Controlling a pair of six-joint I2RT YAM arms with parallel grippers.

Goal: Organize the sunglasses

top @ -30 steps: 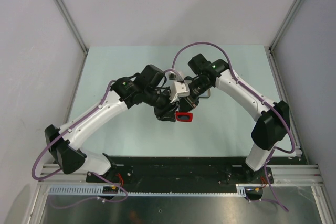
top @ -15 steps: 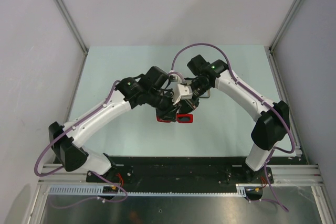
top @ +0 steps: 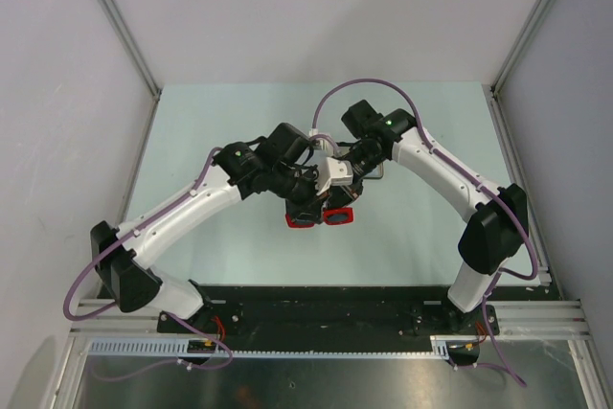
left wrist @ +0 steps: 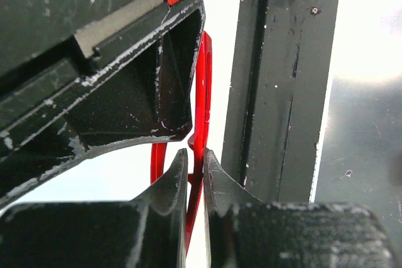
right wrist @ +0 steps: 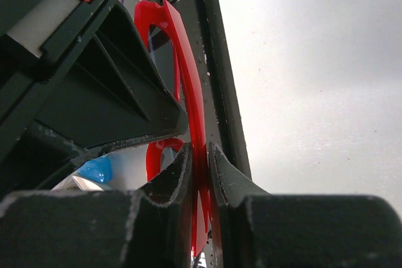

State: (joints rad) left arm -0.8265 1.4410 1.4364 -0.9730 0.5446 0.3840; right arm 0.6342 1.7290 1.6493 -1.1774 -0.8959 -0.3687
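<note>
You have sunglasses [top: 335,215] near tabletop [top: 192,131] centre, caught between both pincers. Left pincer [left wrist: 195,155] pinching thin red frame edge-on, fingers nearly pressed together; in your left wrist view frame runs from tips up toward 12 o'clock. Right pincer [right wrist: 200,152] likewise clamped on red frame; in right wrist view rim arcs from tips toward 11 o'clock. From top view, both pincers grip sunglasses near their middle. Whether sunglasses touch tabletop: no.
</note>
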